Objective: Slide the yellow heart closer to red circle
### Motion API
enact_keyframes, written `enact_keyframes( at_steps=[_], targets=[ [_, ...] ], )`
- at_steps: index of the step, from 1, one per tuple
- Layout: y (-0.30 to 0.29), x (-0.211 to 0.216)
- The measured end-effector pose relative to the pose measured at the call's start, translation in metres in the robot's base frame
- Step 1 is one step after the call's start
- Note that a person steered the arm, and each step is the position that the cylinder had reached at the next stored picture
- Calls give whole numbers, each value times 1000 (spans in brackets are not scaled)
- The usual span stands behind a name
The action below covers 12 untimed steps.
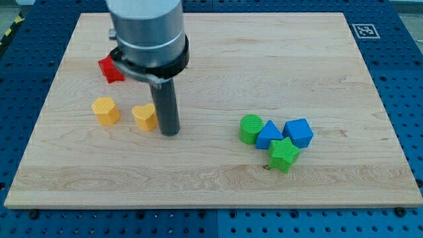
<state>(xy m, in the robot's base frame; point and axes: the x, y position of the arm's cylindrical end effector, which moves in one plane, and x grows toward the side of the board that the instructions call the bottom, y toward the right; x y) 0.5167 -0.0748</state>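
Observation:
The yellow heart [143,116] lies on the wooden board [264,59], left of the middle. My tip [170,134] stands right against the heart's right side, touching it or nearly so. A red block [110,69] with a spiky outline lies at the view's upper left, above the heart. Its right part is hidden behind my arm's grey body [147,30], so its shape is not certain. No clearly round red block shows. A second yellow block [106,110] lies just left of the heart.
A tight cluster lies right of centre: a green circle [250,128], a blue block [268,135], a blue cube-like block [299,132] and a green star [284,155]. The board's edges border a blue perforated table [403,79].

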Motion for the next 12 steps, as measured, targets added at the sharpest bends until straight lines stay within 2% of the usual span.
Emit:
enact_keyframes(
  at_steps=[1, 2, 3, 6, 7, 8, 12],
  targets=[
    [-10, 19],
    [-54, 19],
    [-55, 13],
    [-55, -52],
    [-55, -49],
    [-54, -20],
    [-19, -37]
  ],
)
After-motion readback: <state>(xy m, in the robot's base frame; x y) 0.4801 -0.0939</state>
